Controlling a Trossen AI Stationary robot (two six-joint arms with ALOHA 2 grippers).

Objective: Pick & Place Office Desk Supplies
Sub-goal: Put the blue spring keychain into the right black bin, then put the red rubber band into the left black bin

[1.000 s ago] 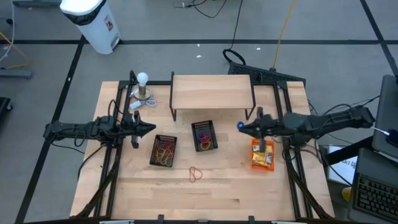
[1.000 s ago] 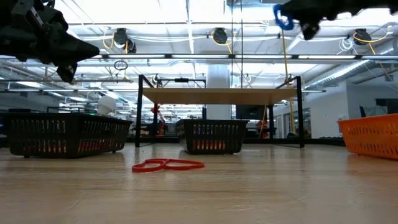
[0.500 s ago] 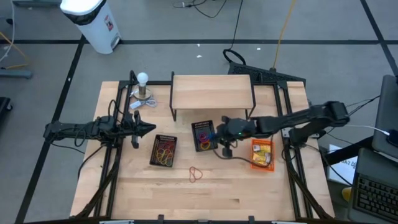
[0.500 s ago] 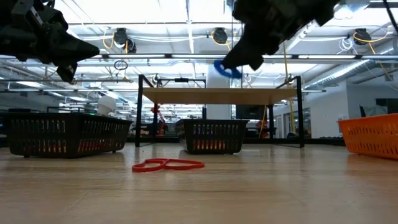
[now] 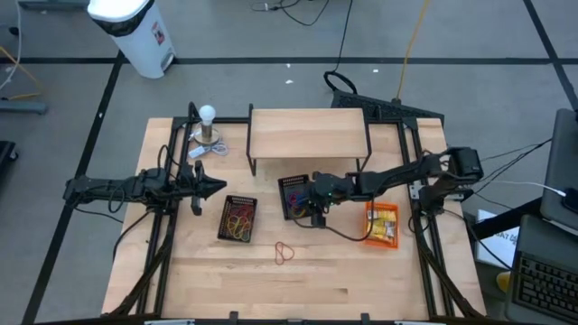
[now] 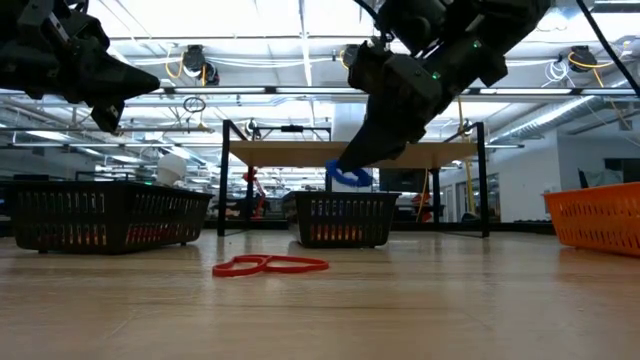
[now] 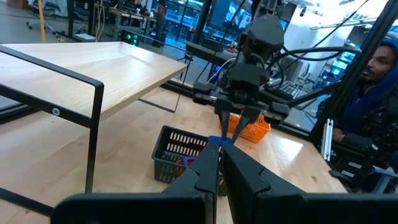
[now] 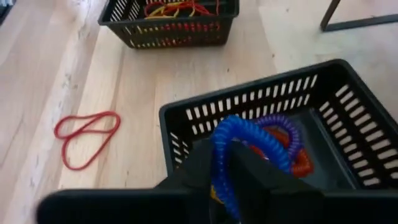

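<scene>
A: Where's the blue coil band [image 8: 249,149]?

B: Pinched in the right gripper's [image 6: 352,172] jaws, hanging just over the middle black basket [image 5: 296,197], which already holds purple and red coils [image 8: 287,144].

A: Which way from the jaws?

B: Basket floor lies straight below; a release looks enough.

A: Left gripper [image 5: 217,187]?

B: Jaws pressed together, empty, parked well off beyond the basket of rubber bands [image 5: 238,218].

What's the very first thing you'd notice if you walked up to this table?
The right tool hangs right over the middle black basket, pinching a curly blue coil above the purple and red coils inside. Next you'd spot the red rubber band lying alone on the bare wood, and the bright orange basket at the right side.
</scene>
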